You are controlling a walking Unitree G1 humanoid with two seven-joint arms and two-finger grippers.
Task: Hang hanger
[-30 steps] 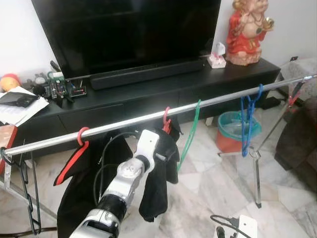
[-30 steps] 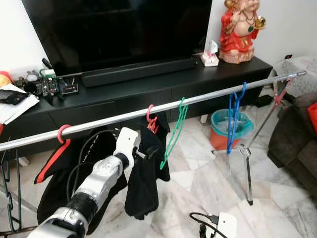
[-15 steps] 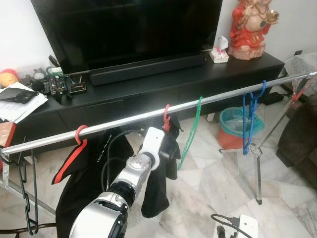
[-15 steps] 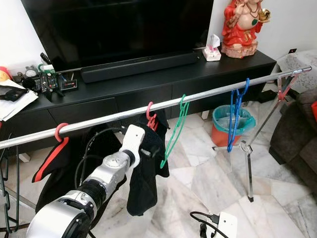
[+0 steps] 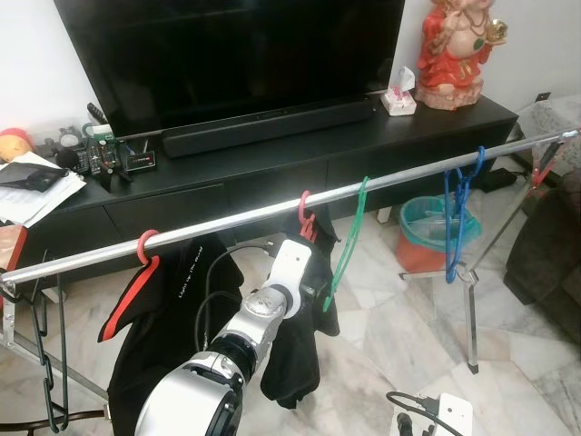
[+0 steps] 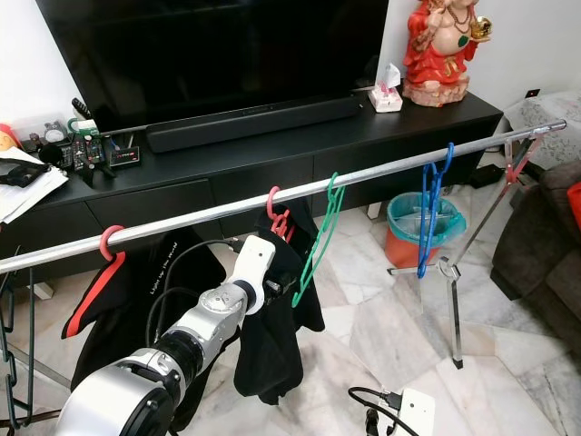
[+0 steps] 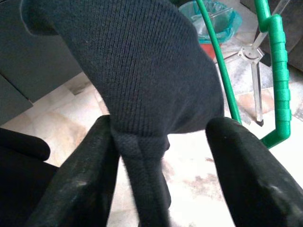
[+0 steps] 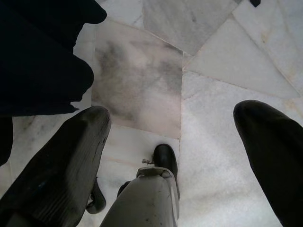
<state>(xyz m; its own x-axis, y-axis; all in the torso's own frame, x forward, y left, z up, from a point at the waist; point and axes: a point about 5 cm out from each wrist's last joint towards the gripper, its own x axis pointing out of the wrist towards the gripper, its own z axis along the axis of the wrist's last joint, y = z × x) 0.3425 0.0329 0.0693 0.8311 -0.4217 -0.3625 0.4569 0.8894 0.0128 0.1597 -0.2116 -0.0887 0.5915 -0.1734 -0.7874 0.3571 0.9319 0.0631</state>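
Under the rail [image 5: 227, 221], left gripper [image 7: 161, 156] spread around black garment [image 7: 142, 71]; pulling away could snag fabric, unhooking red hanger [image 5: 305, 218].

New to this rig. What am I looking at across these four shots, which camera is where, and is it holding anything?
This is a humanoid robot with two silver arms. The two wide shots come from its head stereo camera, looking down at a long silver clothes rail in front of a black TV cabinet.

The left arm reaches up to a black knit garment hanging on a red plastic hanger, beside an empty green plastic hanger. The left wrist camera looks along the left end effector: its fingers are open, with the garment's edge between them.

The right wrist camera shows the right end effector open over the white marble floor, holding nothing.
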